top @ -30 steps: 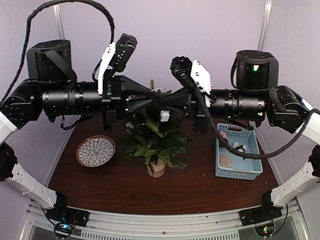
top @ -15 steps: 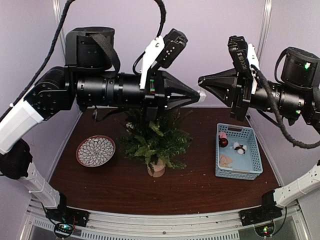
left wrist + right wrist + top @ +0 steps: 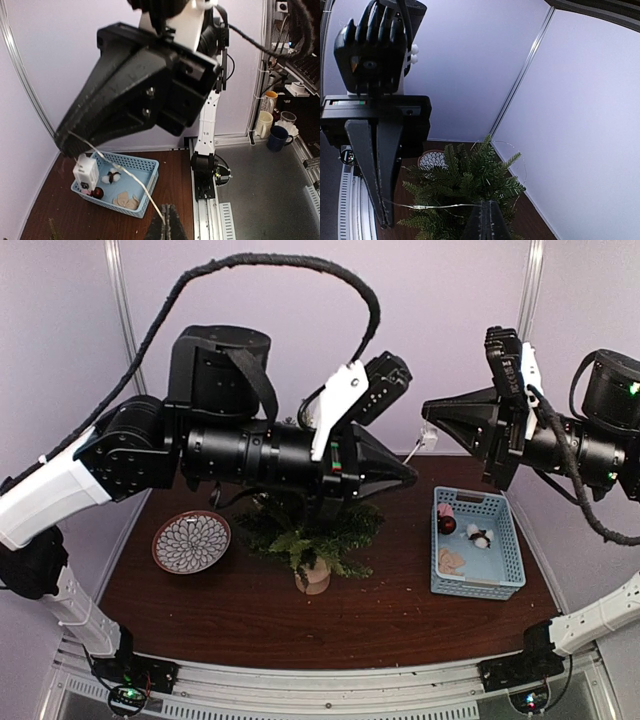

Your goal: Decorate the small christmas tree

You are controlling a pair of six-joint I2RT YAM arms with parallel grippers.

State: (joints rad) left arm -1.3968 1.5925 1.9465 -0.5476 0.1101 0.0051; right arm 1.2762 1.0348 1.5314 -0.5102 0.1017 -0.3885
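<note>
The small christmas tree point(image 3: 312, 532) stands mid-table on its pale stump, partly hidden under my left arm; it also fills the lower right wrist view point(image 3: 465, 182). A thin silver light wire point(image 3: 125, 172) runs between both grippers, with a small white box point(image 3: 430, 436) hanging on it near the right one. High above the table, right of the tree, my left gripper point(image 3: 413, 477) is shut on one end of the wire. My right gripper point(image 3: 424, 410), higher and just to the right, is shut on the wire point(image 3: 435, 205) too. More wire loops over the treetop.
A patterned plate point(image 3: 191, 541) lies left of the tree. A blue basket point(image 3: 478, 590) at the right holds a red ball point(image 3: 447, 525), a white cotton piece point(image 3: 480, 536) and a tan ornament point(image 3: 452, 560). Purple walls close in behind and at both sides.
Both grippers met high over the treetop a second ago. They have since shifted right, the right one rising and the left one sinking a little, and a short length of wire now spans between them.
</note>
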